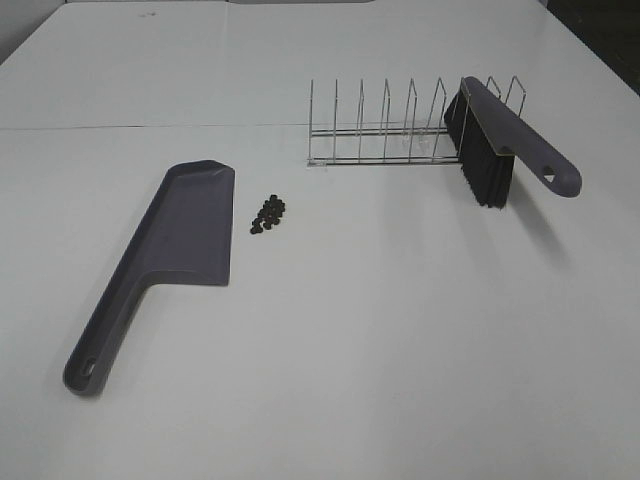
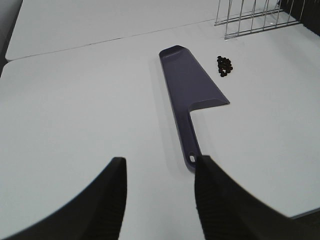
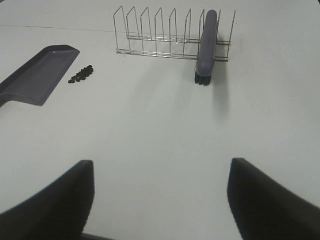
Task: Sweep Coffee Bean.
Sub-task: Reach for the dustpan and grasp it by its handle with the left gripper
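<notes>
White counter (image 1: 400, 350), and the coffee beans (image 1: 267, 214) sat in a tight clump left of centre in the high view, just beside the dustpan (image 1: 170, 250). Its handle ran down to the lower left, pointing back at the left end effector (image 2: 160, 165). The brush (image 1: 500, 140) leaned in the wire rack (image 1: 385, 130) at upper right, so it looked nearer the right end effector (image 3: 161, 165). Both were released, holding nothing.
</notes>
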Controlling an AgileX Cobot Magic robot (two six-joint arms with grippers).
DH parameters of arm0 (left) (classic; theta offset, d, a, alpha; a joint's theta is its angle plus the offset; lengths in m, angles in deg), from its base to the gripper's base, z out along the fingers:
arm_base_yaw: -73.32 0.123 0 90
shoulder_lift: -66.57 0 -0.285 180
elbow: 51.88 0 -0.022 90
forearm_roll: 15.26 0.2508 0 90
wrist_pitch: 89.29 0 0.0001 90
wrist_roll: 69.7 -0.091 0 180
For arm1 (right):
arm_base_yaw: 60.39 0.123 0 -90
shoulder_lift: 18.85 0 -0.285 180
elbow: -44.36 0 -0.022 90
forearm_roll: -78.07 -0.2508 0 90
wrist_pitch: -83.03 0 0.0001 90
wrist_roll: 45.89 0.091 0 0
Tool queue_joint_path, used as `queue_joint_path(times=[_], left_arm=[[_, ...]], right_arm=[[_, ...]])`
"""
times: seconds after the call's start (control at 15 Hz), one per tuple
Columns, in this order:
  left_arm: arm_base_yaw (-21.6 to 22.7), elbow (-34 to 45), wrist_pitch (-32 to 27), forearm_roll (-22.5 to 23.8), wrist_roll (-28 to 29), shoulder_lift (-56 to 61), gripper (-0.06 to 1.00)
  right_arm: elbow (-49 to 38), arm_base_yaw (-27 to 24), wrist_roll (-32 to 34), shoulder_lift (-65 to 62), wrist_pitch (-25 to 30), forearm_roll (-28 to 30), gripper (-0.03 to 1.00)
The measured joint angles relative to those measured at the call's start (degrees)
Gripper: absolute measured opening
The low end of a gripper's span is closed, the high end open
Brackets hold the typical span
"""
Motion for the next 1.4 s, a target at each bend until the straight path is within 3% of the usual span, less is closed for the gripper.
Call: queue_joint_path(times=[1.4], left_arm=[[0.0, 0.0, 0.0, 0.0, 0.0, 0.0, 0.4]], right_arm=[[0.0, 0.0, 0.0, 0.0, 0.0, 0.0, 0.63]])
